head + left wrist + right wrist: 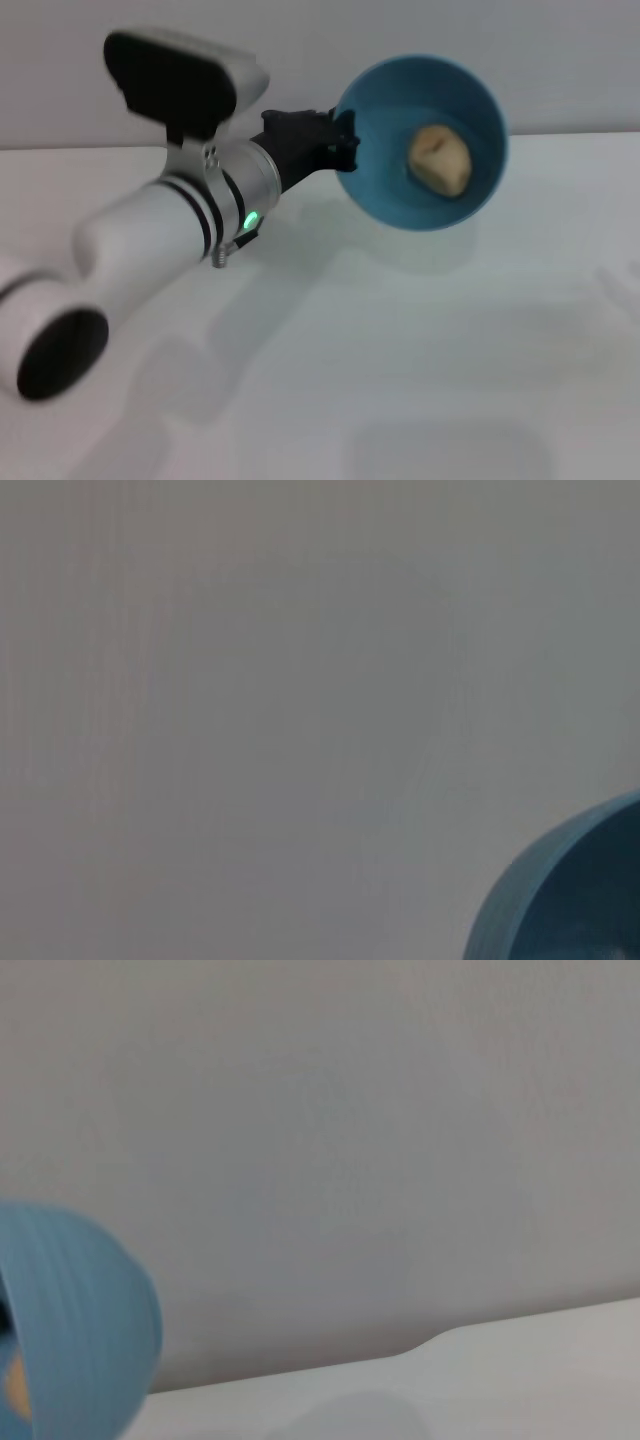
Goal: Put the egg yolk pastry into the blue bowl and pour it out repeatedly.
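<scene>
- You have one egg yolk pastry (pixel 440 160), a tan, lumpy ball, lying inside the one blue bowl (pixel 385 120) against its lower inner wall.
- Your bowl is lifted clear of the table and tipped steeply on its side, so its open mouth faces the head camera; its shadow falls on the surface below it.
- Your left gripper (pixel 335 140) is clamped on the bowl's rim at the side nearest the arm, its black fingers pinching the edge.
- The left arm, silver with black bands and a green light, reaches in from the left of the head view.
- In the left wrist view you see only a curve of the bowl's blue rim and outer wall (pixel 560 900), and part of its dark inside, against a plain background.
- The right wrist view shows the bowl's outside (pixel 80 1330) from the far side; the right gripper itself is nowhere in the pictures.
- The table (pixel 420 380) is one plain white surface.
- Behind it stands a bare grey wall (pixel 560 60).
</scene>
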### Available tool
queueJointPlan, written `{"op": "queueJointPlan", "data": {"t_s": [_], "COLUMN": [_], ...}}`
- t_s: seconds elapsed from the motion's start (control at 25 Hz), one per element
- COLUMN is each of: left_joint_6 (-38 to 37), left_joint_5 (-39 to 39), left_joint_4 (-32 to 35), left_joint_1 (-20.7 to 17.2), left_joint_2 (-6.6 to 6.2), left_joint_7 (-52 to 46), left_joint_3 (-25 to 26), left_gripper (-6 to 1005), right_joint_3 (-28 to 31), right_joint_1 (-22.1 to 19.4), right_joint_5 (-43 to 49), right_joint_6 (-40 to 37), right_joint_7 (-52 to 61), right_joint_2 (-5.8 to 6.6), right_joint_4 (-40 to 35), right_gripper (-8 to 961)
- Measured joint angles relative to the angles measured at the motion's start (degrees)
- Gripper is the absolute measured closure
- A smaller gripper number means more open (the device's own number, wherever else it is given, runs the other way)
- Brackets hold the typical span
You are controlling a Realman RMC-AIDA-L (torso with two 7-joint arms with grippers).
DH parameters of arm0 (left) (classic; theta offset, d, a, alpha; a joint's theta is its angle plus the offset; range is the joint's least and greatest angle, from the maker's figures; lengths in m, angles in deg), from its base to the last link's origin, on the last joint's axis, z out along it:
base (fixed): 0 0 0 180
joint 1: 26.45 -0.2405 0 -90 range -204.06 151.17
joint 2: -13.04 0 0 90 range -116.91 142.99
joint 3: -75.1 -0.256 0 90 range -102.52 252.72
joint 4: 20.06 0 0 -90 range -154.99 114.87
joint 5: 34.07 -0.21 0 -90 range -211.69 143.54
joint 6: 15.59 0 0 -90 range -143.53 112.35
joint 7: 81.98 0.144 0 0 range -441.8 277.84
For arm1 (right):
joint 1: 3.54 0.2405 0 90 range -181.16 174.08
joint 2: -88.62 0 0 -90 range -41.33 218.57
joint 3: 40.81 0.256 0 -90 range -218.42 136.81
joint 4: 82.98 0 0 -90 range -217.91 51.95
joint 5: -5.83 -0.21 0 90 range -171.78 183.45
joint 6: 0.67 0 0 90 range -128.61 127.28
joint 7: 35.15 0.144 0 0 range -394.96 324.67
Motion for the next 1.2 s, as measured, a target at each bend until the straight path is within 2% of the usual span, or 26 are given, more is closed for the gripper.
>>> {"op": "queueJointPlan", "data": {"t_s": [0.16,0.24,0.32,0.36,0.4,0.64,0.84,1.2], "left_joint_6": [-21.82,-35.14,-45.44,-45.44,-55.42,-63.57,-72.38,-76.07], "left_joint_5": [0.01,0.01,0.00,0.00,0.41,6.28,7.53,10.27], "left_joint_4": [-5.71,-10.95,-15.72,-15.72,-20.63,-23.64,-24.82,-25.16], "left_joint_1": [-2.90,-3.39,-3.16,-3.16,-2.17,-1.75,-2.05,-1.69], "left_joint_2": [0.19,0.37,0.56,0.56,0.68,0.70,0.74,0.80], "left_joint_7": [-0.10,-0.11,-0.12,-0.12,-0.13,-0.07,0.27,0.68], "left_joint_3": [-6.20,-9.78,-12.28,-12.28,-14.60,-17.36,-19.51,-22.51], "left_gripper": [1000,1000,1000,1000,1000,1000,1000,1000], "right_joint_3": [0.00,0.00,-0.01,-0.01,-0.01,-0.01,-0.01,0.08], "right_joint_1": [0.90,1.15,1.70,1.70,1.88,2.61,3.03,3.15], "right_joint_5": [-0.03,-0.04,-0.05,-0.05,-0.05,-0.05,-0.05,-0.08], "right_joint_6": [0.03,0.03,0.03,0.03,0.03,0.24,0.37,0.41], "right_joint_7": [-0.78,-0.81,-0.83,-0.83,-0.84,-0.95,-1.25,-1.63], "right_joint_2": [0.02,0.06,0.10,0.10,0.11,0.13,0.22,0.08], "right_joint_4": [1.51,1.55,1.58,1.58,1.61,2.55,3.58,3.90], "right_gripper": [420,420,420,420,420,420,420,420]}}
